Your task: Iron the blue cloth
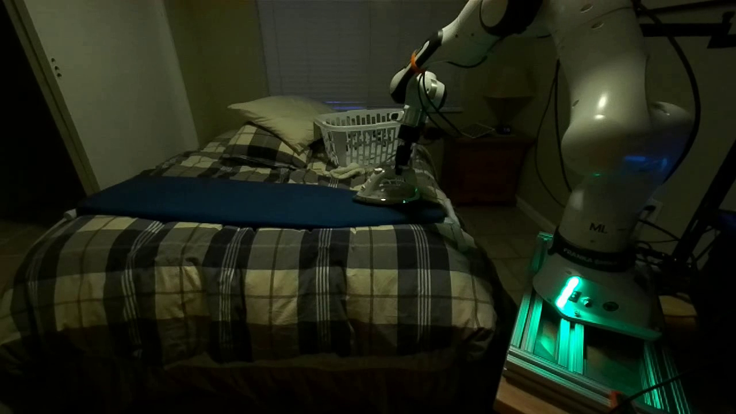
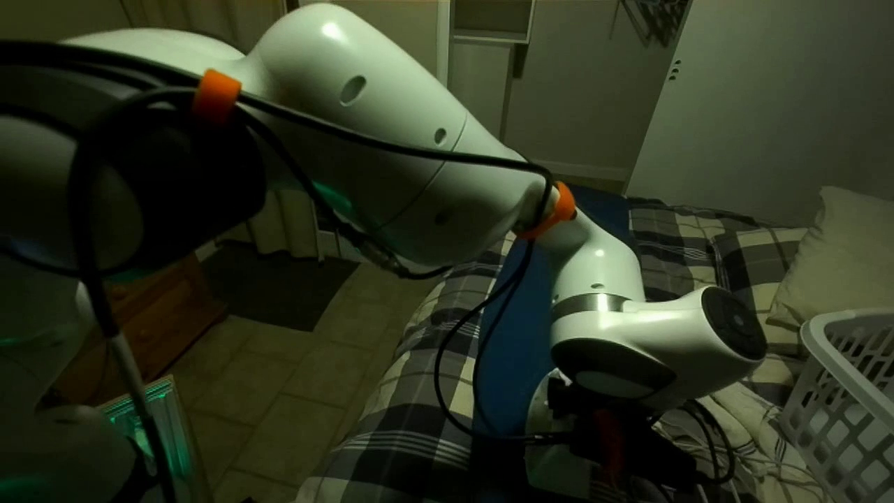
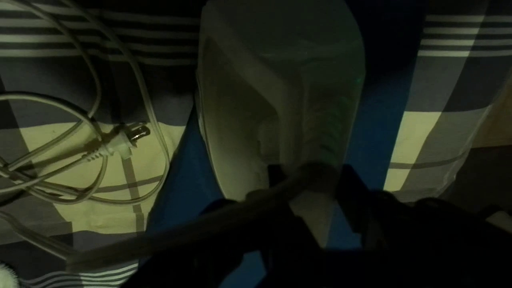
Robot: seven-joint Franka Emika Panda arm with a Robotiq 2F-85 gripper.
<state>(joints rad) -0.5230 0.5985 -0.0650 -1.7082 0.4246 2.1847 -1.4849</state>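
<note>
The blue cloth [image 1: 230,200] lies flat across the plaid bed. It also shows in the other views, past the arm [image 2: 513,342] and around the iron [image 3: 184,188]. A pale clothes iron [image 1: 386,192] rests on the cloth near the robot-side end, flat side down. In the wrist view the iron [image 3: 236,120] lies under my gripper [image 3: 309,176]. Its dark fingers are on both sides of the iron's handle, and the handle fills the gap. The iron's thick cord crosses over the left finger. The lower gripper is very dark.
A white laundry basket [image 1: 362,138] stands on the bed behind the iron, with a pale pillow [image 1: 293,118] beside it. A loose cord with its plug [image 3: 116,147] lies on the plaid bedspread [image 1: 259,276]. The bed's edge is close to the cloth's robot-side end.
</note>
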